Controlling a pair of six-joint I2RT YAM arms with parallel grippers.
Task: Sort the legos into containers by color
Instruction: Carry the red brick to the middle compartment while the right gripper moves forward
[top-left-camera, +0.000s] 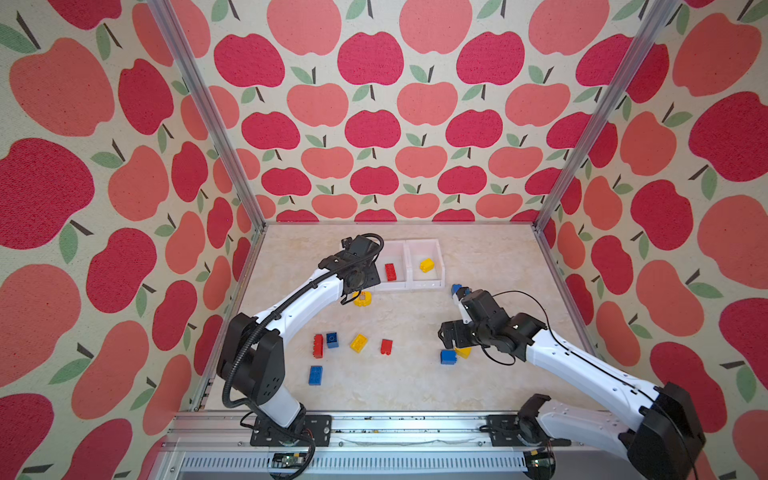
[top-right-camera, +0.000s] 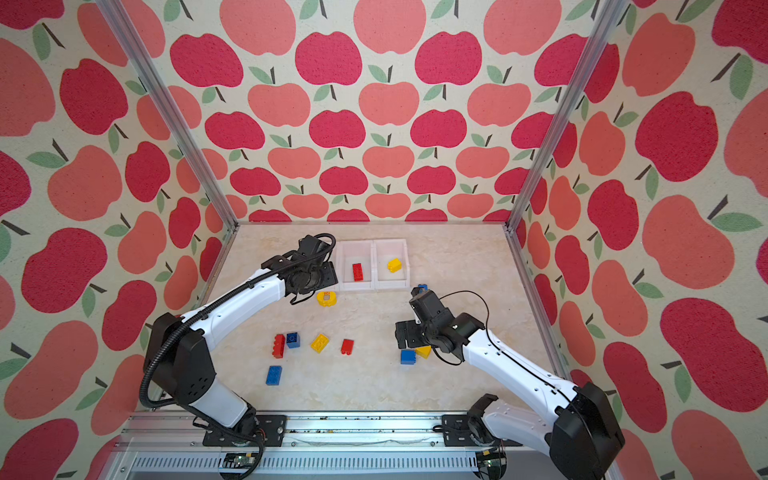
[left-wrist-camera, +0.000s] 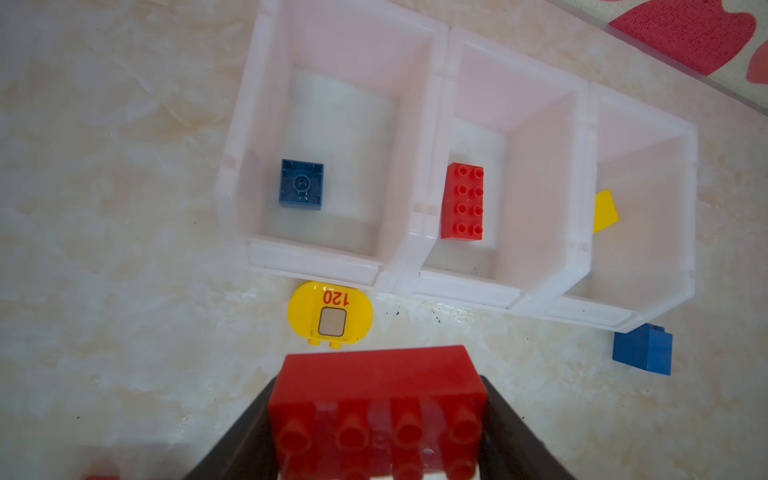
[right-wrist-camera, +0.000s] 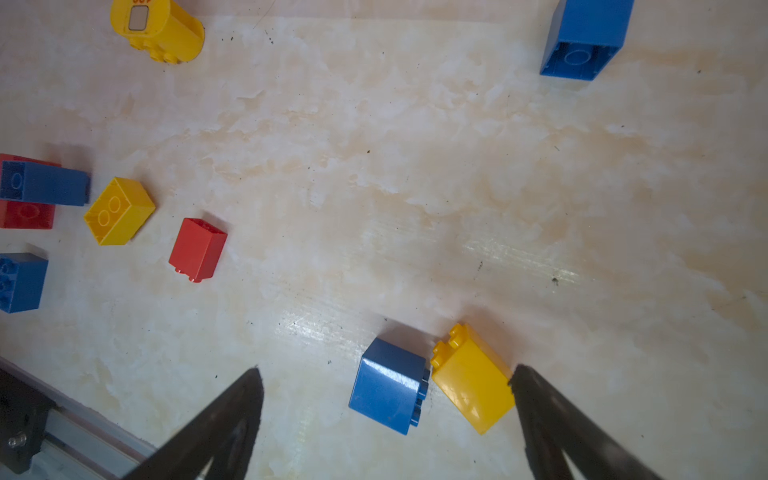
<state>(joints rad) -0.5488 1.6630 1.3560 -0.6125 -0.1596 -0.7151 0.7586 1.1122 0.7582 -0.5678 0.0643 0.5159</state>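
Marbled counter (top-left-camera: 415, 390), apple-papered walls (top-left-camera: 374, 124) all round. Nearest me, loose legos (top-left-camera: 358, 343) lie scattered, unsorted. Just beyond, the right fingers (right-wrist-camera: 544, 419) hang spread wide and empty over a yellow brick (right-wrist-camera: 471, 380) touching a blue brick (right-wrist-camera: 388, 386); one tip sits just beside the yellow, likely lining up to take it alone. Farther on, the left fingers (left-wrist-camera: 245, 440) clamp a red brick (left-wrist-camera: 376, 386) short of the containers (left-wrist-camera: 316, 259), whose middle bin (left-wrist-camera: 540, 187) holds a red oblong (left-wrist-camera: 462, 201), so that is surely where it belongs.

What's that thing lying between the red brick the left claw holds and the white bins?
A rounded yellow piece printed 120, lying on the table just short of the bins, seen in the left wrist view.
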